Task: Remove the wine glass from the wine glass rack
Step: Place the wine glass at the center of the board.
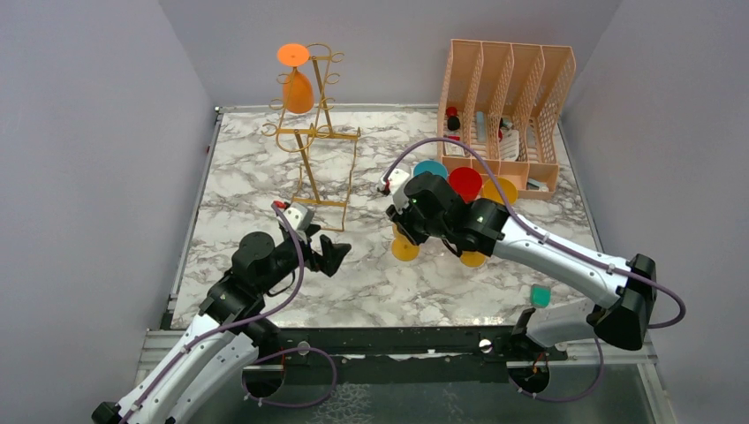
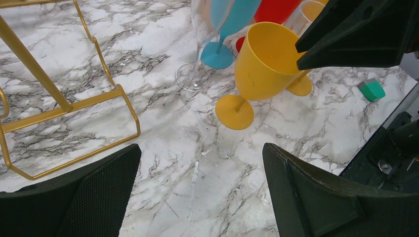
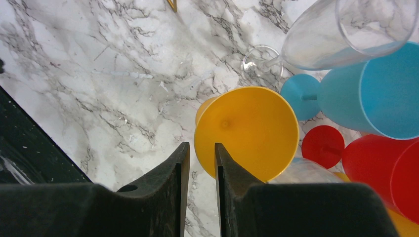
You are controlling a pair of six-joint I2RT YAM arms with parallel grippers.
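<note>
An orange wine glass point(image 1: 298, 88) hangs upside down near the top of the gold wire wine glass rack point(image 1: 313, 132) at the back left. Part of the rack's base point(image 2: 64, 106) shows in the left wrist view. My left gripper point(image 1: 331, 256) hovers well above bare marble in front of the rack, open and empty point(image 2: 200, 187). My right gripper point(image 1: 404, 216) is over a yellow wine glass point(image 3: 247, 131) standing on the table. Its jaws point(image 3: 202, 148) are narrowly parted, with the glass's rim between the tips, and one fingertip point(image 2: 301, 59) meets that rim.
Teal point(image 3: 365, 96), red point(image 3: 375, 163) and clear point(image 3: 326, 34) glasses crowd behind the yellow one. A peach lattice organiser point(image 1: 503, 106) stands at the back right. A small green block point(image 1: 540, 296) lies near the right arm. Grey walls close in on the table's sides.
</note>
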